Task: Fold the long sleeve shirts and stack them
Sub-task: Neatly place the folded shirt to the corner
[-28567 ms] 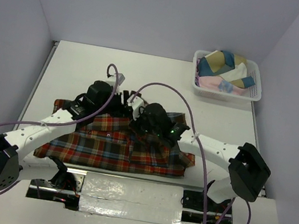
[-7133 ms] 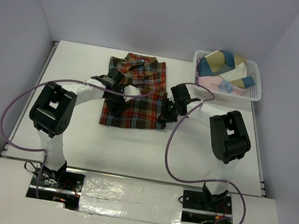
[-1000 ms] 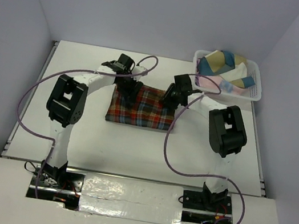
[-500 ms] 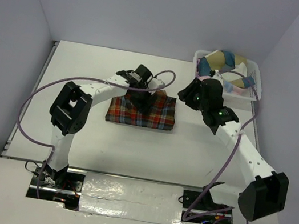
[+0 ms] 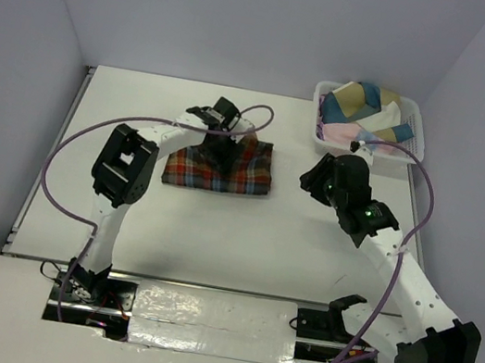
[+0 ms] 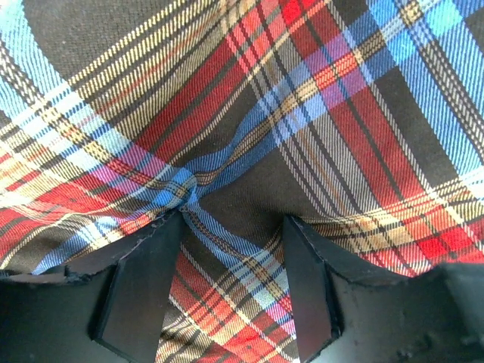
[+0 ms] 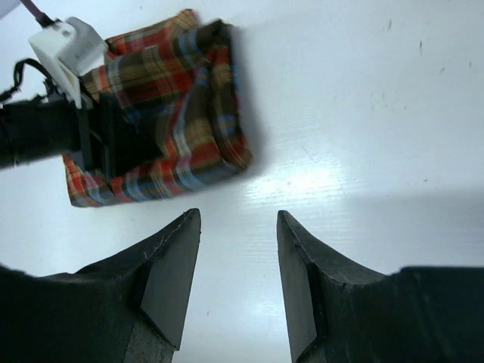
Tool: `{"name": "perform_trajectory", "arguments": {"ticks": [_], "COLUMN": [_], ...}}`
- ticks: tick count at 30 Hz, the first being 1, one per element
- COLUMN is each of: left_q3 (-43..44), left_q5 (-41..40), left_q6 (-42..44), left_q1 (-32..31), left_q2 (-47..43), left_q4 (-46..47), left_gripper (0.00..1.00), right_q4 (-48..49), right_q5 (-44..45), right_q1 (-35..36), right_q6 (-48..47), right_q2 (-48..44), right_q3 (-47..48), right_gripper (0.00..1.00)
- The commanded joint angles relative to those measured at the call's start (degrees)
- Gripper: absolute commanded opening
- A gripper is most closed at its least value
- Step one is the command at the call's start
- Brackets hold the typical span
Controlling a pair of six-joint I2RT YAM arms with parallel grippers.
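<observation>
**Position.** The shirt (image 5: 226, 169) lies folded into a flat packet on the table (image 5: 125, 208), left of centre and toward the far side. It is well apart from the basket (image 5: 413, 156) in the far right corner, where more cloth is heaped.

**Grippers.** The left gripper (image 5: 226, 148) is set down on the far half of the packet. In the left wrist view its fingers (image 6: 144, 287) are spread, with the tips pressed into the plaid. A raised wrinkle runs between them and is not clamped. The right gripper (image 7: 238, 219) hangs over bare table to the right of the shirt, fingers spread and holding nothing.

**Orientation.** The long axis runs left to right across the table, roughly parallel to the near edge. It is slightly skewed, the right end sitting farther back than the left. No collar or buttons are seen, so the head end cannot be told. In the right wrist view the stacked fold edges face the right arm.

**Risks (judged).**
- If the left tips are dragged sideways while pressed down, the wrinkle would probably be gathered further and the top layer pulled off square.
- If the fingers are shut before lifting, the ridge could be caught and the fold opened.
- The packet looks loose at its right end, so a brush from the right arm would likely spread the layers.
- The next shirt could be stacked crooked unless the skew is corrected.
</observation>
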Motion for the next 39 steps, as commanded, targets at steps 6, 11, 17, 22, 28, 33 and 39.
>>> {"name": "perform_trajectory", "arguments": {"ticks": [6, 11, 17, 22, 28, 33, 39], "left_q3": [10.06, 13.83, 17.28, 16.99, 15.78, 14.55, 3.20], "left_q5": [-7.70, -9.56, -9.83, -8.78, -4.03, -1.22, 4.67], "left_q6": [15.78, 27.46, 37.50, 46.19, 56.40, 59.13, 69.59], "left_q1": [11.07, 13.27, 15.91, 16.35, 17.05, 18.46, 19.69], "left_q2": [7.58, 11.01, 14.79, 15.67, 15.50, 14.01, 7.85], "left_q4": [1.00, 5.22, 11.37, 18.77, 21.75, 23.95, 32.58], "left_gripper": [0.69, 0.70, 0.70, 0.71, 0.72, 0.73, 0.72], "right_q4": [-1.61, -2.31, -3.02, -3.72, -4.42, -4.43, -4.07], "right_q5": [3.55, 4.17, 5.40, 5.57, 6.54, 7.07, 6.89], "right_q1": [-0.02, -0.11, -0.11, -0.11, -0.11, -0.20, -0.11], "right_q6": [-3.26, -4.66, -6.07, -6.77, -7.83, -8.71, -9.76], "right_q2": [0.92, 1.36, 1.80, 2.85, 3.64, 4.70, 6.19], "right_q3": [4.52, 5.75, 6.72, 7.68, 8.91, 9.35, 10.58], "right_gripper": [0.53, 0.53, 0.54, 0.54, 0.54, 0.54, 0.54]}}
